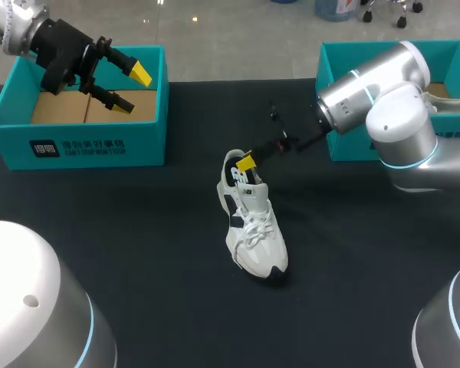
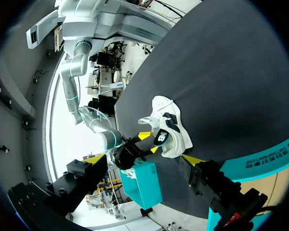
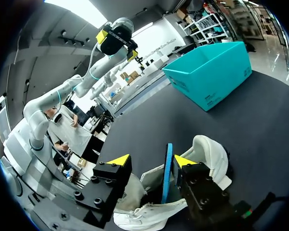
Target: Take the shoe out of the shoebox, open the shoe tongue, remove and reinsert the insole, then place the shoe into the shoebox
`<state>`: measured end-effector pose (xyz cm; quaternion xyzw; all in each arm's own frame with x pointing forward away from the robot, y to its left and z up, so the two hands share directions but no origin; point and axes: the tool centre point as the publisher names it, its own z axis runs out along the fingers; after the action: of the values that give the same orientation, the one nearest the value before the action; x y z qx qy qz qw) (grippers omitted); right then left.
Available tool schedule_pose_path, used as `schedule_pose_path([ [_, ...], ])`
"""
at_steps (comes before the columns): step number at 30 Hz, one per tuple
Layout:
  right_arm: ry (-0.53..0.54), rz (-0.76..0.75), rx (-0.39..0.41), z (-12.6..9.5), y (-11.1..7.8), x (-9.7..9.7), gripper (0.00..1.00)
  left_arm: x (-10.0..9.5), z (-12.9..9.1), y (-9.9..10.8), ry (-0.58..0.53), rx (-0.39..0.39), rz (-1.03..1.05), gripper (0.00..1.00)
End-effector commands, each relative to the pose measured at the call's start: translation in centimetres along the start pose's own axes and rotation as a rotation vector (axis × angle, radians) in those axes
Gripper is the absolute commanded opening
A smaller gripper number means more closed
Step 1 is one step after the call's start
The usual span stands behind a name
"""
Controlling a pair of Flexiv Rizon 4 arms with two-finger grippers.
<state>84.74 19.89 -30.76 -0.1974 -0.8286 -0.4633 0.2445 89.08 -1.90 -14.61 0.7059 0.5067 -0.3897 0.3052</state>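
Note:
A white sneaker (image 1: 254, 226) with dark trim lies on the black table (image 1: 138, 253), toe toward the front. My right gripper (image 1: 247, 163) is at the shoe's heel opening. In the right wrist view its fingers (image 3: 116, 161) stand apart over the sneaker (image 3: 207, 154), and a thin blue insole (image 3: 168, 169) stands on edge between them, against one finger only. My left gripper (image 1: 132, 89) hangs open and empty above the left teal shoebox (image 1: 77, 146). From the left wrist, the sneaker (image 2: 172, 130) lies far ahead of the left gripper (image 2: 140, 158).
A second teal box (image 1: 345, 100) stands at the back right, under my right arm. The left shoebox shows a brown cardboard floor (image 1: 61, 107). Black table surface surrounds the shoe on all sides.

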Motion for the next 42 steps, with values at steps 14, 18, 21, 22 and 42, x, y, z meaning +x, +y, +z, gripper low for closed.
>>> schedule_pose_path([
  [14, 0.007, 0.028, 0.040, 1.1, -0.3, -1.9, 0.00, 0.0, 0.0, 0.0, 0.003, 0.001, 0.001, 1.00],
  [18, 0.011, 0.030, 0.043, 1.4, -0.4, -2.0, 0.00, 0.0, 0.0, 0.0, 0.003, 0.001, 0.001, 1.00],
  [21, 0.016, 0.033, 0.047, 1.5, -0.4, -2.1, 0.00, 0.0, 0.0, 0.0, 0.003, 0.001, 0.001, 1.00],
  [22, 0.017, 0.035, 0.060, 1.6, -0.4, -2.2, 0.00, 0.0, 0.0, 0.0, 0.003, 0.001, 0.001, 1.00],
  [42, -0.026, 0.015, 0.072, 0.5, 0.3, -1.7, 0.65, 0.0, 0.0, 0.0, 0.003, 0.001, 0.001, 1.00],
])
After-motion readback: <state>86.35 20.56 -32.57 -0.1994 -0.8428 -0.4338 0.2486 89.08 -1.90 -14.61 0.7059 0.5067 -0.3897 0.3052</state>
